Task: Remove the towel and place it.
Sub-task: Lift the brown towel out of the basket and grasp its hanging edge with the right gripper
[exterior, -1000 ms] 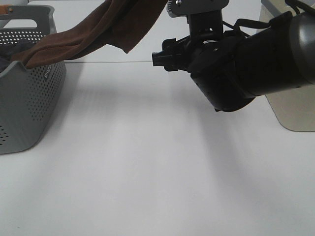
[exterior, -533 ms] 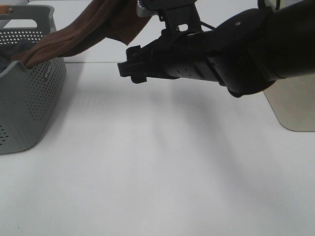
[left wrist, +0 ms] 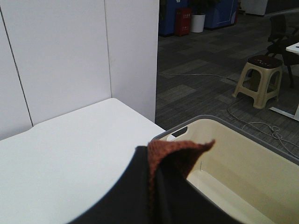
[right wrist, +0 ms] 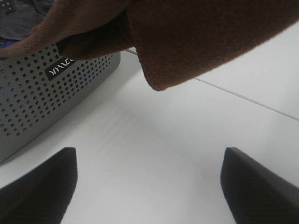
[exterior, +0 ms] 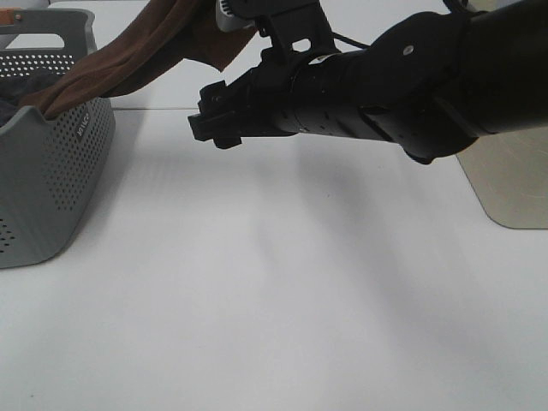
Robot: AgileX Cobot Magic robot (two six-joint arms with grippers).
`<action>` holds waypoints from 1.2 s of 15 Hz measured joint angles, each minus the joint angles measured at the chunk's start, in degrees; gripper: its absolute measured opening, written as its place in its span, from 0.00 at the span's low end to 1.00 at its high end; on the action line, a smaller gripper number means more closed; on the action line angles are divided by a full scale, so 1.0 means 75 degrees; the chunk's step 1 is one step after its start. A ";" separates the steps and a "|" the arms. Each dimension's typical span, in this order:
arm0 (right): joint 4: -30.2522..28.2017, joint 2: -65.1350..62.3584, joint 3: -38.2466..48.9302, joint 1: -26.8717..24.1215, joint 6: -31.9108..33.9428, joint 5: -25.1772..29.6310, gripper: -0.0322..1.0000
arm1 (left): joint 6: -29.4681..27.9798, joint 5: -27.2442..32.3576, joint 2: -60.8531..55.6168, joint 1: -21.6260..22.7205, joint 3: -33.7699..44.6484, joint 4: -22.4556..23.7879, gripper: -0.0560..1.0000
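Hanging limp and light, the towel (exterior: 116, 64) runs from the grey perforated basket (exterior: 60, 171) at the table's left edge up to the left gripper (left wrist: 152, 163), which pinches one corner. The right gripper (right wrist: 149, 184), spread wide, should take the loose corner.

From where I'm driving, the towel (exterior: 128, 60) reads as a deep reddish-brown, plush and plain. The basket (exterior: 51, 171) is mid grey, peppered with rows of little round holes, with white lettering (right wrist: 60, 71) on a dark label. The cloth (right wrist: 21, 16) in it is dark grey. The table (exterior: 257, 300) is plain white, the right arm (exterior: 385, 86) is black, and the bin (left wrist: 233, 154) is cream with a grey rim.
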 joint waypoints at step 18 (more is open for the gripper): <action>0.1979 0.1536 -0.1543 0.0000 -0.0031 -0.4461 0.80 | 0.0015 0.0252 0.0000 0.0000 0.0000 0.0306 0.05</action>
